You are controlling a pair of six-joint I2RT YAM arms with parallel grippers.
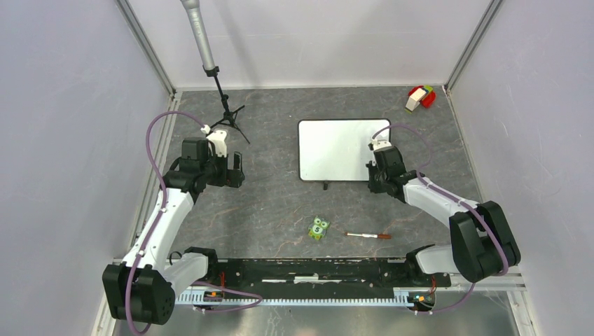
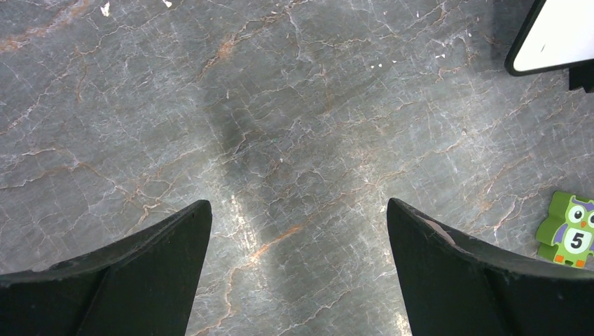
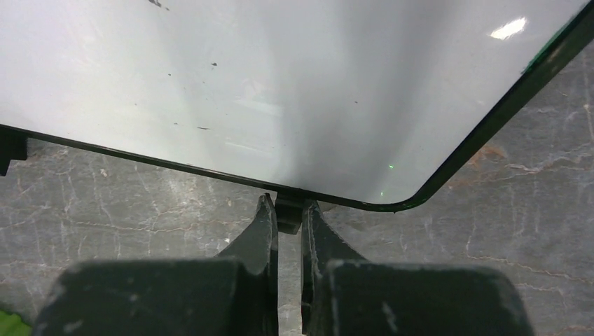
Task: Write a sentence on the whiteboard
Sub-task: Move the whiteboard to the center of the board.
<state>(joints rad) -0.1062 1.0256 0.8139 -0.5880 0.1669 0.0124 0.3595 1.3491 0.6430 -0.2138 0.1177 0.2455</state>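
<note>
While the right gripper [image 3: 288,217] pinches its rim, the whiteboard [image 3: 280,91] lies ahead

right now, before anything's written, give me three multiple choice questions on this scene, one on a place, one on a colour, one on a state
1. Where does the marker pen lie? A in the left jaws; B on the table, right of the owl piece; C in a far corner.
2. What colour is the owl piece's backing? A green; B pink; C black.
3. How are the right jaws? A wide open; B closed on a small tab at the whiteboard's near edge; C holding the marker pen.
Answers: 1 B, the top view shows it; 2 A, clear in the left wrist view; 3 B, the right wrist view shows the pinch.
</note>
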